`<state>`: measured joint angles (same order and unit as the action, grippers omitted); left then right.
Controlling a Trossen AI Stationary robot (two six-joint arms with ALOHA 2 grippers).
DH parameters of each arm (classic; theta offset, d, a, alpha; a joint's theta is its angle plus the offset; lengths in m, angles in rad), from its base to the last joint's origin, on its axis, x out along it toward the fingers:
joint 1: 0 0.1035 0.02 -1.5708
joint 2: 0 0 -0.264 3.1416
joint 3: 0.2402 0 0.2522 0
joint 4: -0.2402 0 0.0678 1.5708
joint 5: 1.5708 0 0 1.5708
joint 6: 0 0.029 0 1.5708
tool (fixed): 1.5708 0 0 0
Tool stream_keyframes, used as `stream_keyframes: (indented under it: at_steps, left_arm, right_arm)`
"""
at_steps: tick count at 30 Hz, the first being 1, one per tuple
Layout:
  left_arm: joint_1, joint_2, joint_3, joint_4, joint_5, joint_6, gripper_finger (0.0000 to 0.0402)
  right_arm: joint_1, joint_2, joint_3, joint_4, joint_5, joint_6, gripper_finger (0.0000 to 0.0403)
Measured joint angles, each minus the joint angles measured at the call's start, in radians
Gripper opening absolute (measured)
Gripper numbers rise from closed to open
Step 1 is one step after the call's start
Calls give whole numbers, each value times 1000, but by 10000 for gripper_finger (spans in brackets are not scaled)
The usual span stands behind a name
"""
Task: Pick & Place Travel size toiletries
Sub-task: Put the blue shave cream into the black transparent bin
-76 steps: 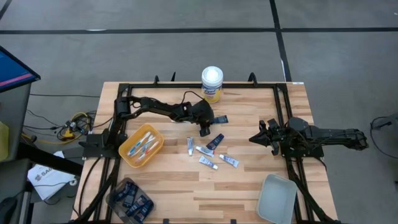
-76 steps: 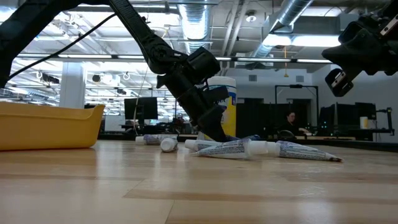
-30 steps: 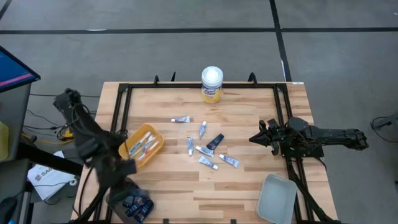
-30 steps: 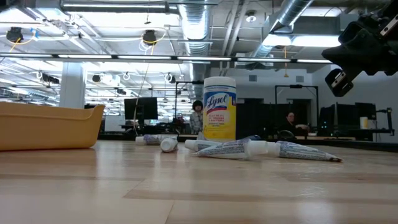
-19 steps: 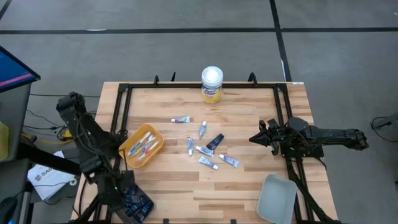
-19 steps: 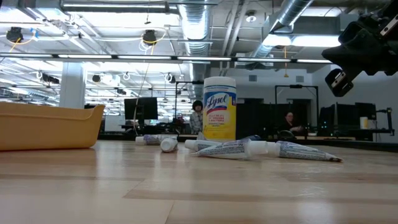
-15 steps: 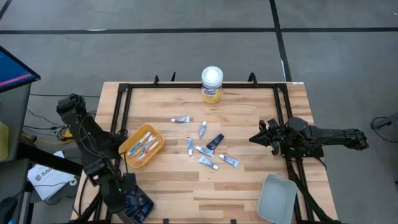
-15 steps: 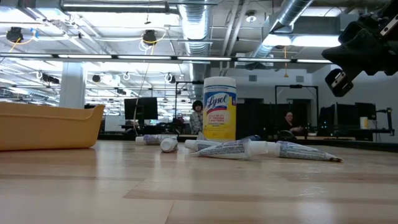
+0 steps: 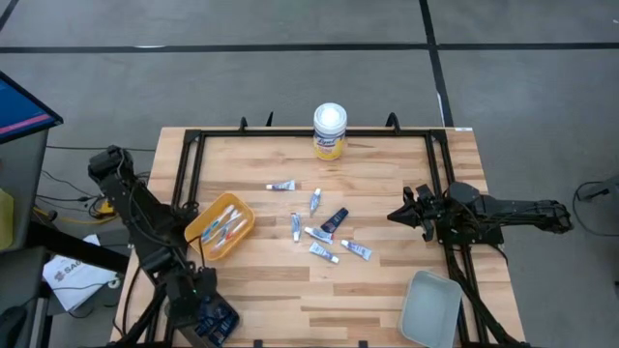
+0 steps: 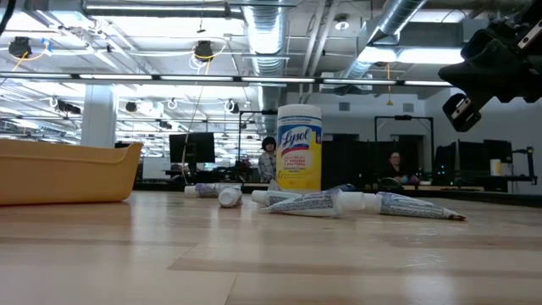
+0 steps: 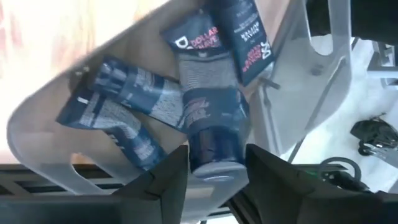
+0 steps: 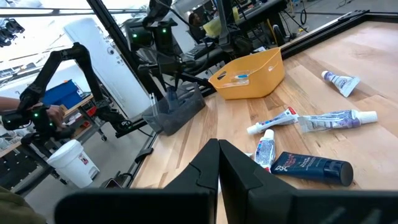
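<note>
The travel size toiletries lie mid-table: several small white tubes (image 9: pixel 319 235) and one navy tube (image 9: pixel 335 220). Thin toothbrushes fill a yellow tray (image 9: pixel 221 227). A clear bin (image 9: pixel 215 321) at the near left corner holds several navy tubes (image 11: pixel 124 112). My left gripper (image 9: pixel 198 296) points steeply down into that bin (image 11: pixel 37 155), opening around another navy tube (image 11: pixel 211 124). My right gripper (image 9: pixel 395 217) waits shut and level at the table's right side, above the wood (image 12: pixel 217 148). My left gripper (image 11: pixel 216 154) has the navy tube's cap end (image 11: pixel 214 163) between its two fingers. They come from above, slanting down, and lie along the tube. The tube points down into the bin. Its far end reaches the tubes lying there.
A tall yellow canister with a white lid (image 9: pixel 330 130) stands at the far edge. A pale grey bin (image 9: pixel 430 307) sits at the near right corner. Black frame rails (image 9: pixel 440 184) run along the table's sides. Bare wood lies near the front edge.
My left gripper has risen and gone toward the table's near edge, from beside the yellow tray over to the clear bin, tipping steeper as it went.
</note>
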<state>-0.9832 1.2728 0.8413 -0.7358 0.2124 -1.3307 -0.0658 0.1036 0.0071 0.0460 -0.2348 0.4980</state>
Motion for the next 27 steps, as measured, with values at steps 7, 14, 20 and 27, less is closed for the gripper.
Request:
stream_keyframes:
  at_steps: [7, 14, 20, 27]
  left_arm:
    - [41, 0, -9, -15, 1, 49, 205]
    - [160, -17, -7, -10, -31, 45, 242]
    - [372, -76, 20, 195, -289, 238, 240]
    - [698, -32, 51, 514, -551, 731, 253]
  right_arm:
    - [0, 0, 0, 0, 0, 0, 0]
    - [0, 0, 0, 0, 0, 0, 0]
    - [0, 0, 0, 0, 0, 0, 0]
    - [0, 0, 0, 0, 0, 0, 0]
